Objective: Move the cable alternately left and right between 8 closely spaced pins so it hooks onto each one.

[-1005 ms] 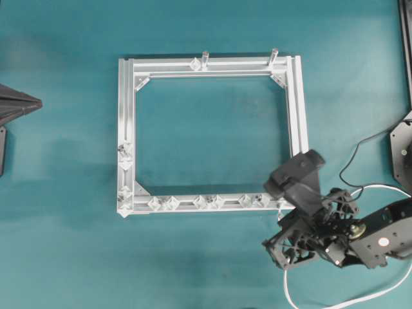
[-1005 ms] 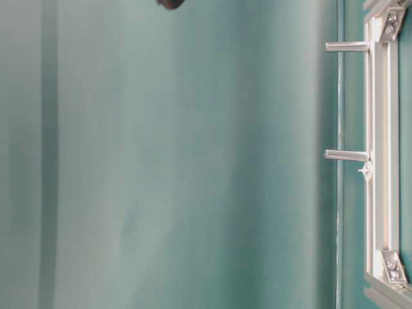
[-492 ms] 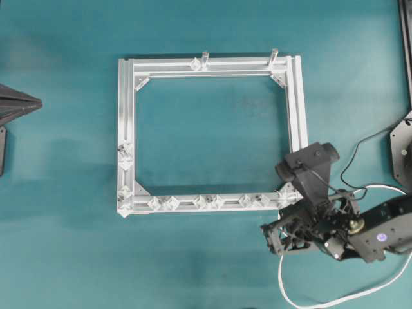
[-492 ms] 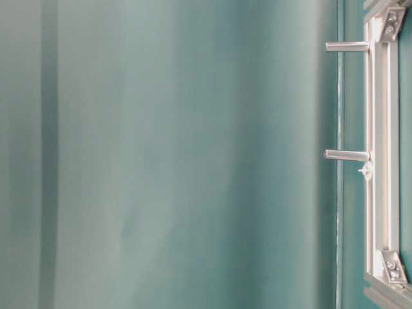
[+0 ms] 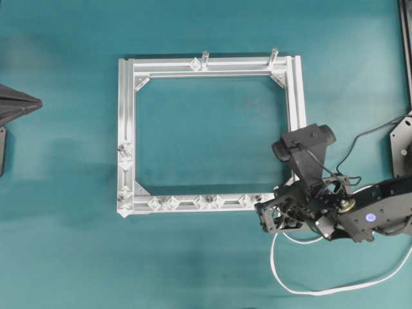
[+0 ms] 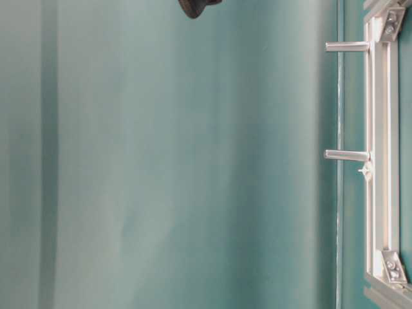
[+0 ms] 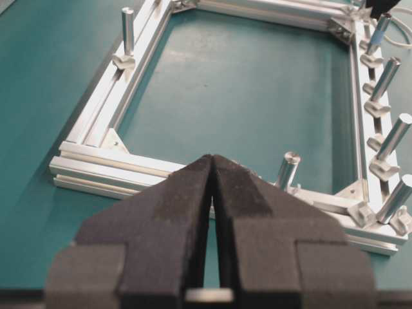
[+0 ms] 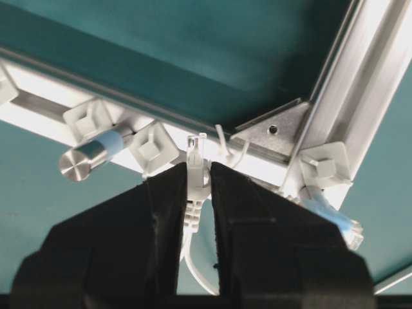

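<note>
The pins (image 5: pixel 201 201) sit in a close row on the near rail of the aluminium frame (image 5: pixel 126 116). My right gripper (image 8: pixel 197 172) is shut on the clear plug (image 8: pixel 195 161) of the white cable (image 5: pixel 302 290), with the plug tip over the rail between two pins (image 8: pixel 154 149) near the frame's corner. Overhead, the right gripper (image 5: pixel 262 214) hangs at the right end of that rail, and the cable loops behind it on the mat. My left gripper (image 7: pixel 211 158) is shut and empty, well left of the frame.
Two taller posts (image 5: pixel 205 56) stand on the far rail. A peg with a blue band (image 8: pixel 90 154) juts out beside the plug. More pegs (image 7: pixel 385 77) line the rail in the left wrist view. The teal mat (image 5: pixel 206 270) surrounds the frame.
My right gripper has moved left and up with the plug, from below the frame's corner to the end of the pin rail. The cable loop has trailed after it. The left arm stayed still.
</note>
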`<state>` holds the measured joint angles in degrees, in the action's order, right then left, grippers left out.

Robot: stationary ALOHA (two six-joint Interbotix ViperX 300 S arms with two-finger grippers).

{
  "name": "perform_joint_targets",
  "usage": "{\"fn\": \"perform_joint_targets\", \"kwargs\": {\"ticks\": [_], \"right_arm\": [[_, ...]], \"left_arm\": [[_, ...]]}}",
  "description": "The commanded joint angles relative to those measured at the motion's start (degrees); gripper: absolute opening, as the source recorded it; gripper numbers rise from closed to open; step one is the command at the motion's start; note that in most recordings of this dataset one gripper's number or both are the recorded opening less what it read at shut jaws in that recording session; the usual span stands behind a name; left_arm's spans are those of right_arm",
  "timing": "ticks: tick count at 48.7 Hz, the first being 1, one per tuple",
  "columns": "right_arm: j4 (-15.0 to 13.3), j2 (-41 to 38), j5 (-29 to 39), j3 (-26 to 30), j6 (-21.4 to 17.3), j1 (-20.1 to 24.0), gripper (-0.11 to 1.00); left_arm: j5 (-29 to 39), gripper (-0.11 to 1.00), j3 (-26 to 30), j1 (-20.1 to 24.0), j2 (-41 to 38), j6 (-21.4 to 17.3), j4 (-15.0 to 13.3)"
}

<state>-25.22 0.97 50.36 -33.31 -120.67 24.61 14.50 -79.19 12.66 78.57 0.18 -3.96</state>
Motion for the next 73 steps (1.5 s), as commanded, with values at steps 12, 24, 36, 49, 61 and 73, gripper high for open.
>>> {"fn": "perform_joint_targets", "kwargs": {"ticks": [12,24,36,49,61,73], "right_arm": [[-0.4,1.5,-0.2,0.3,-0.1,-0.3,0.14],[-0.4,1.5,-0.4,0.4,-0.2,-0.3,0.14],[-0.4,1.5,-0.4,0.4,-0.2,-0.4,0.14],[-0.4,2.0,-1.2,-0.3,2.7,-2.8,0.14],[-0.4,3.9,-3.2,-1.8,11.3,-7.6,0.14],[-0.2,4.7,-5.7,-1.6,20.7,-12.7,0.14]], "left_arm": [[-0.6,0.00,0.6,-0.1,-0.4,0.1,0.2],[-0.6,0.00,0.5,-0.1,-0.4,0.1,0.2],[-0.6,0.00,0.6,-0.1,-0.4,0.1,0.2],[-0.6,0.00,0.6,-0.1,-0.4,0.1,0.2],[-0.6,0.00,0.6,-0.1,-0.4,0.1,0.2],[-0.6,0.00,0.6,-0.1,-0.4,0.1,0.1]]}}
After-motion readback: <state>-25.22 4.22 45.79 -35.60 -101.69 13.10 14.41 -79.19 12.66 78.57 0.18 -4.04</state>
